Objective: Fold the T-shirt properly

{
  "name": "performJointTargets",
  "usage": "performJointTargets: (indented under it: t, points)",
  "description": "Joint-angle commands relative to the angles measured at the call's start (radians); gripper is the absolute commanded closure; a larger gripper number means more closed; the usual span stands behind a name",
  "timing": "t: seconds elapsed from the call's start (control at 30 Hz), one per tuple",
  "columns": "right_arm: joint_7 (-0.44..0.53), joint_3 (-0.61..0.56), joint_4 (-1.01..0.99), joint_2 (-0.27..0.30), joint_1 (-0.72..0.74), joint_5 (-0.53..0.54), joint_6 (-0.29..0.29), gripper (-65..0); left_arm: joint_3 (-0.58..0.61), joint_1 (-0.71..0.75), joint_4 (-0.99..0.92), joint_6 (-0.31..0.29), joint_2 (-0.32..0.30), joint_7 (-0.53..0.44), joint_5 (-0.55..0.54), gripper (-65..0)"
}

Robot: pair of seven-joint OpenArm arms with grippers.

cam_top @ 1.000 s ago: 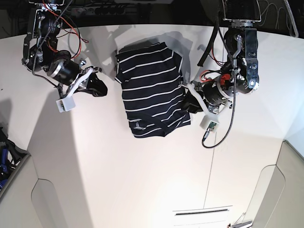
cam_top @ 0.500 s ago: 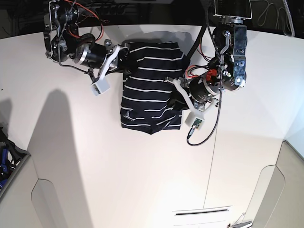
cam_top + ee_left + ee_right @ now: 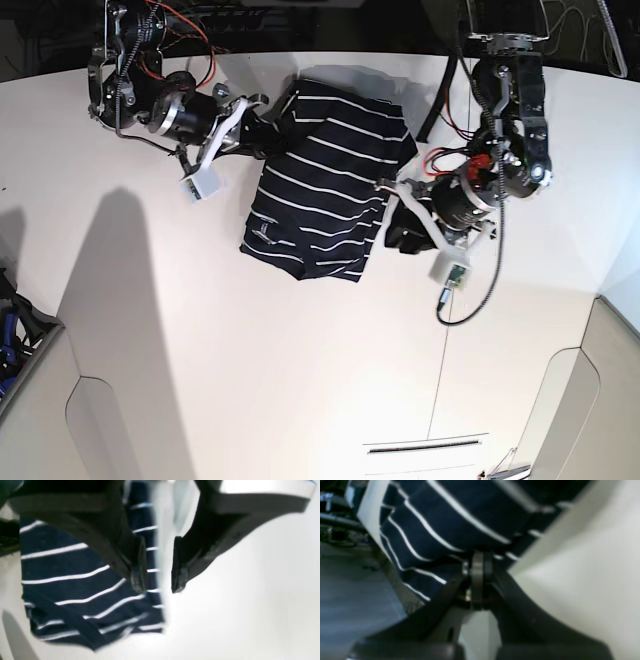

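Note:
The T-shirt [image 3: 325, 185], dark navy with thin white stripes, lies folded in a skewed rectangle on the white table [image 3: 250, 350], with a small pale label [image 3: 262, 228] near its front left corner. My right gripper [image 3: 268, 135] is at the shirt's back left edge; in the right wrist view it [image 3: 477, 565] is shut and empty, against the striped fabric [image 3: 460, 517]. My left gripper [image 3: 400, 222] is beside the shirt's right edge. In the left wrist view it [image 3: 158, 582] is open and empty, straddling the shirt's edge [image 3: 75, 580].
A white camera module [image 3: 447, 272] with a cable hangs off the left arm. Another module [image 3: 195, 185] hangs off the right arm. A blue object [image 3: 10, 330] sits at the far left edge. A seam [image 3: 440, 380] runs down the table's right part.
My right gripper came in from the left and pushed against the shirt's back left edge. My left gripper is still beside the shirt's right edge. The shirt now lies more skewed.

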Motion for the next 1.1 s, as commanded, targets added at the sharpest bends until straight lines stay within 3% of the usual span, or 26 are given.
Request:
performJointTargets:
  t: [0.0,0.37,0.9,1.07]
  points:
    - [0.010,0.021,0.044,0.006,-0.014,0.026,0.008,0.0,-0.021,0.022,0.046,-0.008,-0.013,-0.003,-0.031,-17.6]
    - [0.005,0.085,0.214,0.151,-0.115,0.090,0.007,0.0,-0.175,0.229,0.231,-0.038,-0.036,0.013,-0.116,-17.6]
    - [-0.043,0.085,0.214,0.154,-0.224,0.101,0.008,0.0,-0.183,0.401,0.231,-0.039,-0.037,0.080,-0.121,-17.6]
    - [-0.043,0.084,0.214,0.200,-0.306,0.126,0.008,0.0,-0.183,0.499,0.231,-0.062,-0.037,0.103,-0.121,-17.6]
